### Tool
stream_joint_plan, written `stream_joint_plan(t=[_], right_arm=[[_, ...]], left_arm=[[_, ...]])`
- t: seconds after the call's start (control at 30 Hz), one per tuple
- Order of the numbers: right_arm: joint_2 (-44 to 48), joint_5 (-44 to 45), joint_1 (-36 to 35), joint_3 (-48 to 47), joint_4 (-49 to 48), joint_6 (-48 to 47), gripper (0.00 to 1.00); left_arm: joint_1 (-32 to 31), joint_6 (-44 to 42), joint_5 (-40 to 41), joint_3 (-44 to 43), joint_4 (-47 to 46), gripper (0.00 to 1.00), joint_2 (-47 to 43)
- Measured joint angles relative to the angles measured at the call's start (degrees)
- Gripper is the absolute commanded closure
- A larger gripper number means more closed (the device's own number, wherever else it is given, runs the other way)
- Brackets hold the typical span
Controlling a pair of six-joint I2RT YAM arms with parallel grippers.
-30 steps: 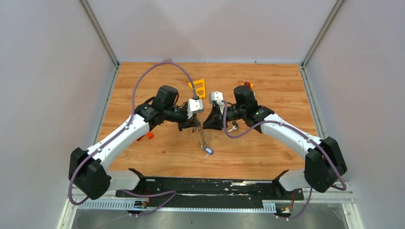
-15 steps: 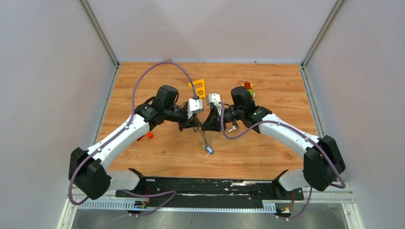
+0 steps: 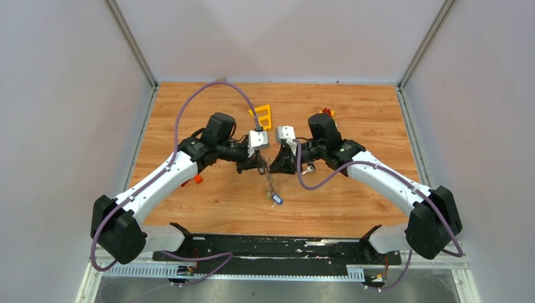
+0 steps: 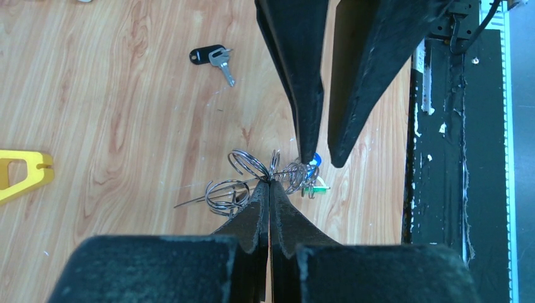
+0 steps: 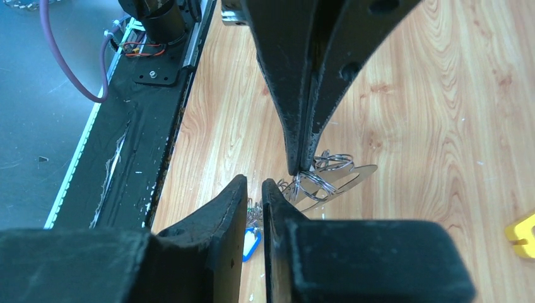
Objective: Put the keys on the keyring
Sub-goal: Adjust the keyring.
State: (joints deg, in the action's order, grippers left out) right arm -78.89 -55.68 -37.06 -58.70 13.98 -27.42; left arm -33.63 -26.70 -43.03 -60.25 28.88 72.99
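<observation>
On the table (image 3: 353, 202), away from edges, left claw (image 4: 270, 184) pinches the keyring (image 4: 222, 191); right claw (image 4: 322, 161) slightly parted beside the keys (image 4: 310, 182).

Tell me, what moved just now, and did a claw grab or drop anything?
The right gripper swung a little toward the left gripper, then back out, ending about where it started, its jaws a narrow gap apart. Nothing was grabbed or dropped. The left gripper stayed pinched on the keyring, and the blue-tagged key and yellow frame lay still.
</observation>
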Motion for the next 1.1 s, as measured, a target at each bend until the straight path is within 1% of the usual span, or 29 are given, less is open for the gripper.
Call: stream_joint_plan(t=[0.3, 1.1], right_arm=[[1.4, -0.3, 0.0, -0.9, 2.1, -2.7, 0.84], [0.0, 0.9, 0.0, -0.9, 2.7, -2.9, 0.82]], left_arm=[[0.0, 0.0, -0.2, 0.0, 0.0, 1.00, 0.2], [0.0, -0.9, -3.3, 1.4, 0.0, 1.00, 0.2]])
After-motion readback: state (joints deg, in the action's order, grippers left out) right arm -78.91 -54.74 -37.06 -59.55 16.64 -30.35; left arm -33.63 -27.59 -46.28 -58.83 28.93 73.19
